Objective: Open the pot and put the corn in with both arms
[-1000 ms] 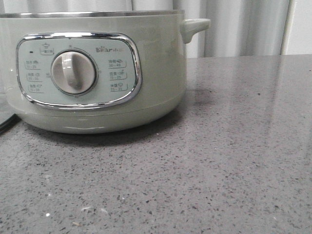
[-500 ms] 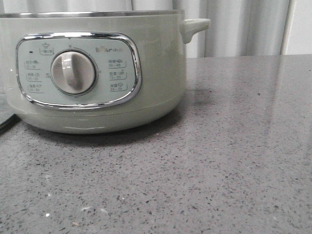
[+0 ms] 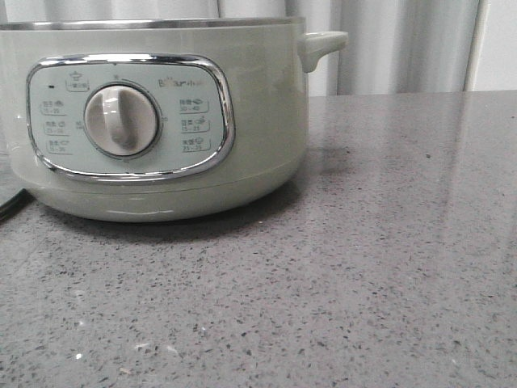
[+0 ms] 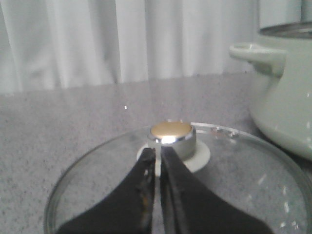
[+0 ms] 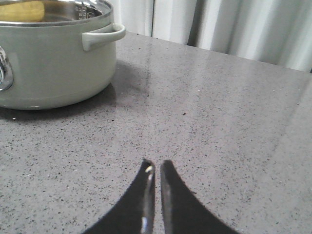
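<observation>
On my left, the glass lid point(image 4: 175, 180) lies flat on the desk point(image 3: 388, 267) just beside the pot point(image 3: 153, 121), and my left claw point(image 4: 157, 158) is pinched narrow, empty, just short of the lid's knob point(image 4: 171, 138). The pot hasn't budged over the last second. It stands open with the corn point(image 5: 22, 10) inside. Right of the pot, my right claw point(image 5: 155, 168) hangs narrow and empty. I wouldn't call it done.

Black, tapering, curved jaws, glossy along their inner edges.
</observation>
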`<state>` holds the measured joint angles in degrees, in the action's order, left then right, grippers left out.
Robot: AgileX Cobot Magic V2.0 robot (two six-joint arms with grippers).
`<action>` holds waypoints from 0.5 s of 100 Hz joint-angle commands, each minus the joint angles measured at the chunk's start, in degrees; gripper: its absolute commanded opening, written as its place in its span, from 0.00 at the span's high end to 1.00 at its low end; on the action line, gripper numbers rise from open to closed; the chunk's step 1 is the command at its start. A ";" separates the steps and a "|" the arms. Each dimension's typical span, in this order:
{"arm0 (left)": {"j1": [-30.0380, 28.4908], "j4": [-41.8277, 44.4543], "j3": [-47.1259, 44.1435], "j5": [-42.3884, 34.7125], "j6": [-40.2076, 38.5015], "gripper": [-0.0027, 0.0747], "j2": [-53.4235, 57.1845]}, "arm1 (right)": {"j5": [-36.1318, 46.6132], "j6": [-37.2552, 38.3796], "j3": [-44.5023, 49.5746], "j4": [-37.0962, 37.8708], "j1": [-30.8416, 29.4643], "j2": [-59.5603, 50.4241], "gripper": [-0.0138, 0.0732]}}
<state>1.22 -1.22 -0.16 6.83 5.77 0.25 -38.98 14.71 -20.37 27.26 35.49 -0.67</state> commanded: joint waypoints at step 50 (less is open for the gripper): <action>1.40 0.64 -0.31 11.46 -8.31 0.99 1.95 | 4.06 -0.06 -1.28 2.05 0.09 -0.34 0.90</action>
<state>2.13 -0.68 -0.16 19.56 -1.83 0.25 -38.98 14.71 -20.37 27.30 35.49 -0.67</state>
